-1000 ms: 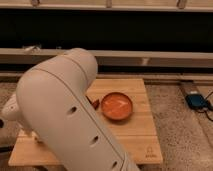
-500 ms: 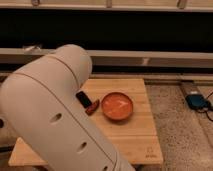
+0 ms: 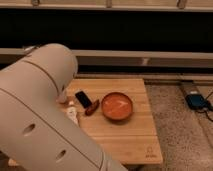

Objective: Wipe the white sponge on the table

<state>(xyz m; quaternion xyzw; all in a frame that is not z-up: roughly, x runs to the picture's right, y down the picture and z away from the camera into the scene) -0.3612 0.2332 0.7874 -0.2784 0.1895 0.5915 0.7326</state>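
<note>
The pincer is out of view, somewhere beyond the big white arm (image 3: 40,125) that fills the left side. I cannot tell whether it is released or clenched, and nothing can be placed against it. So things are placed by the arm and by one another.

I cannot make out the sponge for certain. A small white oblong (image 3: 73,113) lies on the table (image 3: 125,137) right at the arm's edge, partly covered. Its long axis runs from far to near, with the near end a little to the right. Whether this is the sponge I cannot tell.

The table is light wood in planks, with a small dark logo (image 3: 150,151) at its near right corner. The arm's shell is smooth and rounded, dotted with small dark holes. Just right of the oblong lies a flat black slab (image 3: 83,98), set at a slant. A small dark red piece (image 3: 91,108) lies between the slab and a round, glossy orange bowl (image 3: 117,106).

Half a second ago the arm reached further over the table. It has since drawn back to the left, uncovering the oblong. The slab, the red piece and the bowl lie where they did.
</note>
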